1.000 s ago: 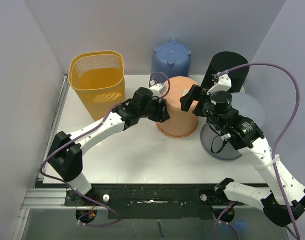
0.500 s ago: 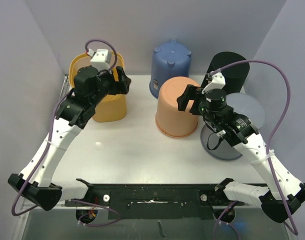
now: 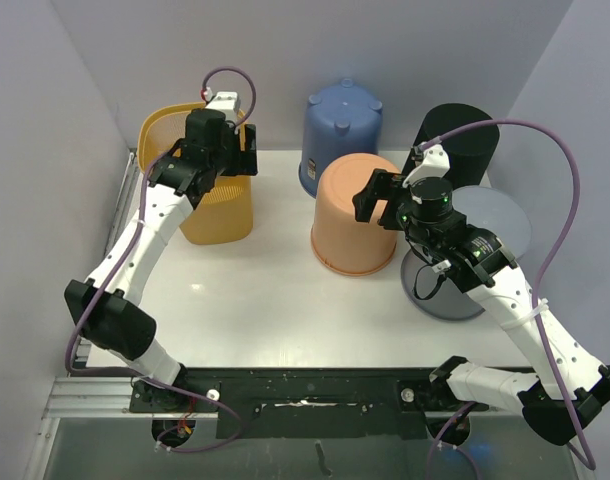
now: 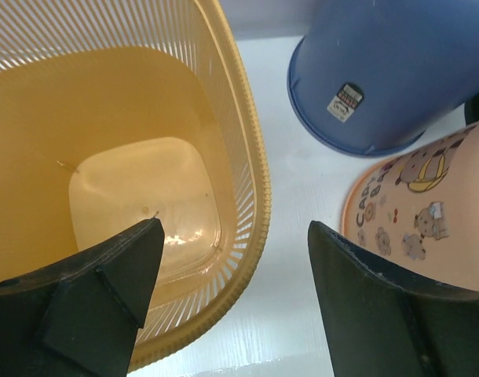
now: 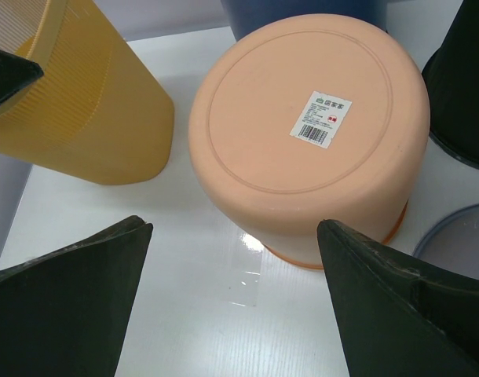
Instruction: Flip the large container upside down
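Note:
The large yellow slatted basket (image 3: 210, 215) stands upright at the back left, mouth up and empty; its inside and right rim show in the left wrist view (image 4: 255, 181). My left gripper (image 3: 241, 160) is open above the basket's right rim, one finger over the inside and one over the table (image 4: 233, 228). My right gripper (image 3: 377, 203) is open and empty, hovering at the right side of an upside-down orange bucket (image 3: 350, 220), which fills the right wrist view (image 5: 310, 118) beyond the gripper (image 5: 233, 228).
An upside-down blue bucket (image 3: 343, 115) stands at the back middle, close behind the orange one. A black bin (image 3: 455, 135) stands at the back right. A grey round lid (image 3: 500, 225) and a grey dish (image 3: 450, 295) lie at the right. Walls close in on three sides.
My left arm has swung away from the orange bucket, up and left to the yellow basket's right rim. My right gripper has shifted only slightly and stays open.

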Controlling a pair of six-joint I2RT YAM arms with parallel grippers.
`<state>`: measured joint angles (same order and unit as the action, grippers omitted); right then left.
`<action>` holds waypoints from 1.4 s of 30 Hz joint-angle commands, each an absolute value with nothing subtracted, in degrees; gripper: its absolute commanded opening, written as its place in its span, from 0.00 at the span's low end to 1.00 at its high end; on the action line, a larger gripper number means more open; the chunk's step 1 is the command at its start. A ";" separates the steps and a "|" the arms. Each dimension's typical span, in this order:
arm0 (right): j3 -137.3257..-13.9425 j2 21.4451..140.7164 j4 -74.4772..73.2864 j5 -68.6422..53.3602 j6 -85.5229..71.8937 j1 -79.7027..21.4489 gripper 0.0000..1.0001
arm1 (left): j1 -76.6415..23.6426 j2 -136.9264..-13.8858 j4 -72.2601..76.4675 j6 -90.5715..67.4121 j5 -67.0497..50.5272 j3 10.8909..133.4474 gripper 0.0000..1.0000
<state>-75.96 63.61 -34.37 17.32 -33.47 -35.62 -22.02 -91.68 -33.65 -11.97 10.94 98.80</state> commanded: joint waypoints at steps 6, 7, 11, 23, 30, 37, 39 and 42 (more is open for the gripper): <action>-77.09 63.02 -31.40 16.83 -33.53 -35.76 0.92 | -21.97 -90.96 -33.12 -9.95 6.95 100.97 0.52; -77.08 63.10 -31.33 16.74 -33.64 -35.75 0.92 | -21.97 -91.03 -33.03 -9.85 6.97 100.76 0.43; -76.87 63.07 -31.16 16.63 -33.75 -35.75 0.92 | -21.98 -91.76 -33.53 -9.55 7.37 100.77 0.33; -76.68 62.77 -31.38 16.78 -33.93 -35.77 0.92 | -22.06 -94.76 -34.05 -8.52 8.80 101.51 0.32; -76.38 62.67 -31.38 16.87 -34.13 -35.81 0.92 | -22.73 -96.40 -35.74 -8.09 7.65 103.11 0.09; -76.26 62.80 -30.88 16.61 -34.02 -35.76 0.92 | -23.96 -95.39 -35.83 -8.23 6.23 106.62 0.00; -76.12 62.78 -30.78 16.41 -34.01 -35.71 0.92 | -24.08 -94.87 -35.86 -8.49 4.17 108.11 0.00; -75.94 62.49 -30.80 16.51 -34.01 -35.71 0.92 | -24.02 -93.22 -34.74 -9.05 0.52 110.07 0.00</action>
